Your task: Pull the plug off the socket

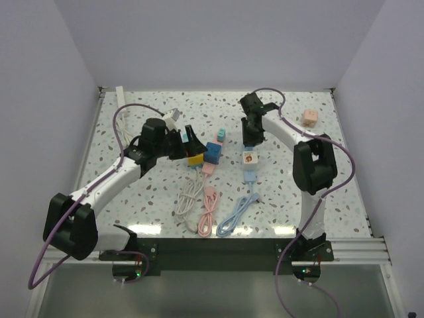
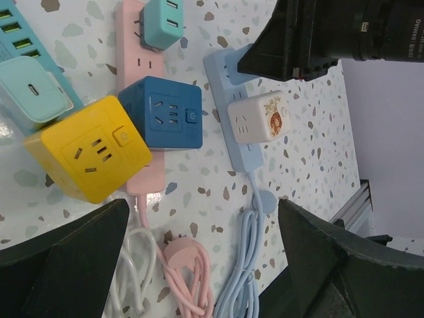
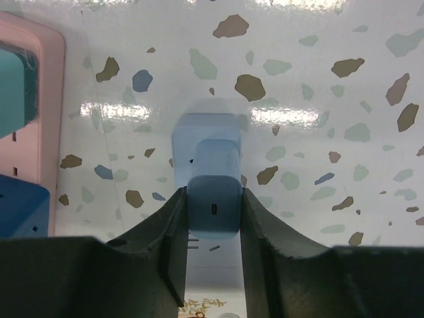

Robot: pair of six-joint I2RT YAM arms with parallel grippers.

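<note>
Tabletop carries a pale blue power strip lying near-to-far, blue plug at its far end. Right gripper pinches the plug's sides from directly above, so the pull is straight up; left gripper hangs wide open, empty.

You see the speckled bench as glossy and light-reflecting, the pale blue plug and its socket as smooth satin plastic, and the right hand as matt black plastic, faintly grainy.
</note>
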